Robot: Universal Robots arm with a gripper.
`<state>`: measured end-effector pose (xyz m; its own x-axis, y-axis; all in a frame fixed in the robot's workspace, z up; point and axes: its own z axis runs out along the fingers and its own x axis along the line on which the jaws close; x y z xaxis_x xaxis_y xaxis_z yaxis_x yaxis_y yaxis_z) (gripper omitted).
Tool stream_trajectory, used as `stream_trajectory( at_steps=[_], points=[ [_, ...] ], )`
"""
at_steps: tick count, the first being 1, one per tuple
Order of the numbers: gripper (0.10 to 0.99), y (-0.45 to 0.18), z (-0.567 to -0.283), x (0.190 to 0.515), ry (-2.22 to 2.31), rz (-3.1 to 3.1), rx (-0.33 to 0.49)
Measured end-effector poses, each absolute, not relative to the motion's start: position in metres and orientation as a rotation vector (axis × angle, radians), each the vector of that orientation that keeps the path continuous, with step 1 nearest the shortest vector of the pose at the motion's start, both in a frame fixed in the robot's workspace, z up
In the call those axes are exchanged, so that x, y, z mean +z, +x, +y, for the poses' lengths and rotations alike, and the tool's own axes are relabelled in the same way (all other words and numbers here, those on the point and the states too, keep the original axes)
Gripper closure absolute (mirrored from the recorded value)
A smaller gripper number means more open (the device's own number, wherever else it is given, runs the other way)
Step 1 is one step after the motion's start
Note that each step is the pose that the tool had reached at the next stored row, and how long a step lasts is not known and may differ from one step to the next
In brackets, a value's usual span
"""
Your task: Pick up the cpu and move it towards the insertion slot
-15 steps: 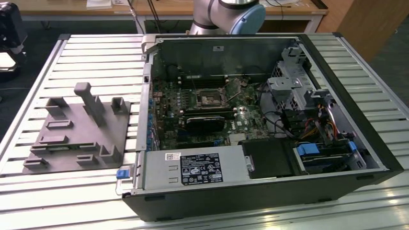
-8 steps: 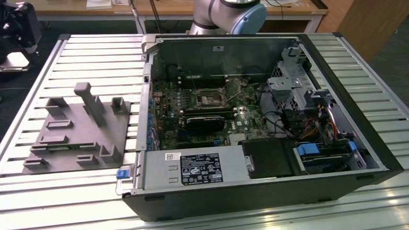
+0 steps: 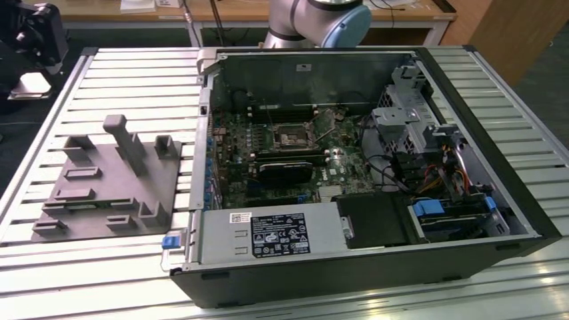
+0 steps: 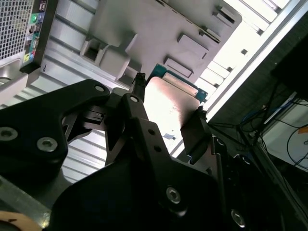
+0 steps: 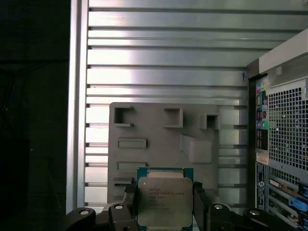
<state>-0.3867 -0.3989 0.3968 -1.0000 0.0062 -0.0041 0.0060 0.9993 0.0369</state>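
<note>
Over at nine o'clock in the exterior view, the grey fixture (image 3: 106, 193) with upright posts sits on the slatted table (image 3: 133, 73). At three o'clock from it lies the open computer case (image 3: 311, 280), and the insertion slot (image 3: 292, 139) sits on the green board inside, just toward twelve o'clock from that view's centre, silver frame around a dark middle. In both wrist views the gripper (image 5: 165, 192) pinches the cpu (image 5: 165, 204) by two opposite edges, black fingers (image 5: 198, 192) narrow around it, silvery top showing, the fixture behind it.
</note>
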Motion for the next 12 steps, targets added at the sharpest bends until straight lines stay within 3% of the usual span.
stream_trajectory(
  at_steps=[12],
  points=[
    [0.541,-0.373,-0.398,0.397,0.01,3.137,0.058]
  ],
)
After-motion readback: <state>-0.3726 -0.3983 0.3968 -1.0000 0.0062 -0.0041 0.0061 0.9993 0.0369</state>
